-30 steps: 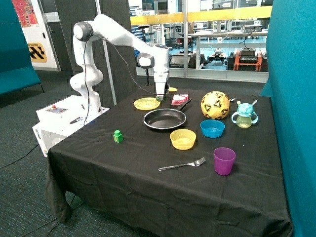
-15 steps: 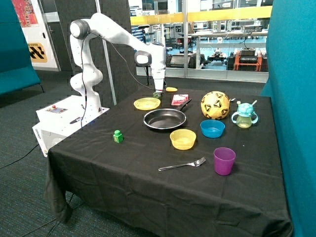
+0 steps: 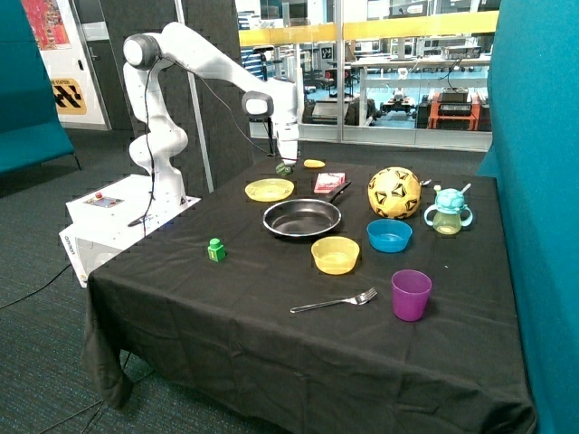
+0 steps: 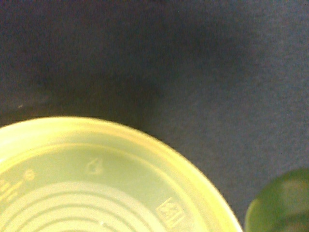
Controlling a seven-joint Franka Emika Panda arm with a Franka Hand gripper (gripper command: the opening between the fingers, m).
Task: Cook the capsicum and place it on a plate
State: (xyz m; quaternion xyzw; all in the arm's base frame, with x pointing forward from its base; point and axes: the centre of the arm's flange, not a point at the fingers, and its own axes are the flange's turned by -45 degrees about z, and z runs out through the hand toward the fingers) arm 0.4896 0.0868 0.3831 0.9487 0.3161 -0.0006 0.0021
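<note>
The dark green capsicum (image 3: 284,168) hangs at the tip of my gripper (image 3: 286,164), just above the black cloth beside the far edge of the flat yellow plate (image 3: 270,190). The gripper looks shut on it. In the wrist view the plate (image 4: 96,183) fills the lower part of the picture and lies bare, with the capsicum (image 4: 282,203) off its rim over the cloth. The fingers do not show in the wrist view. The dark frying pan (image 3: 302,218) stands empty next to the plate, toward the table's middle.
A yellow bowl (image 3: 335,255), blue bowl (image 3: 389,235), purple cup (image 3: 411,295), fork (image 3: 333,302), yellow ball (image 3: 393,193), sippy cup (image 3: 448,212), pink packet (image 3: 328,182) and a bright green block toy (image 3: 215,250) stand on the black-clothed table (image 3: 226,307).
The gripper has shifted toward the robot base side, and the capsicum has moved with it.
</note>
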